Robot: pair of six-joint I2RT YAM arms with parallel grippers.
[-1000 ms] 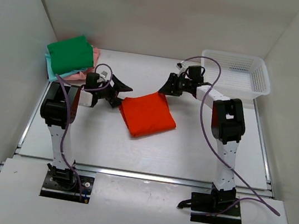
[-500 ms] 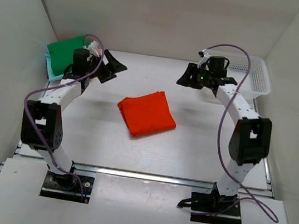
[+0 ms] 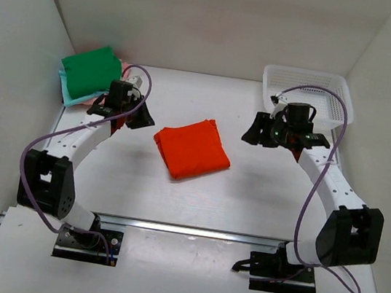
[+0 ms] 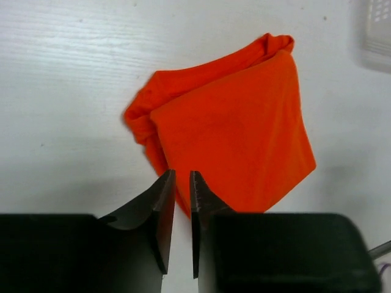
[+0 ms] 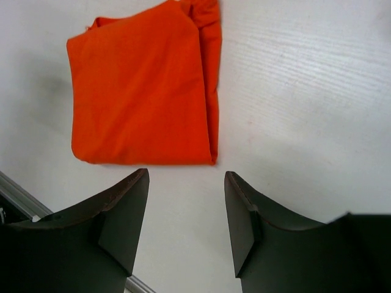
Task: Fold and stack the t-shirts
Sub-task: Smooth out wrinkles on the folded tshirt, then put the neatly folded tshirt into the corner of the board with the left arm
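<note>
Orange t-shirt [image 3: 192, 148] lies folded mid-table, right of the green-topped stack [image 3: 92, 74]; left gripper [image 4: 181, 183] jaws nearly together, right gripper [image 5: 186, 183] half open, both empty; next likely: grasp it, move onto stack.

A plain bright orange t-shirt [image 3: 192, 148] sits mid-frame on the white table [image 3: 246, 198] — upper left, a green shirt [image 3: 92, 70] tops pink and teal layers — upper right, a white mesh basket [image 3: 308, 92].
</note>
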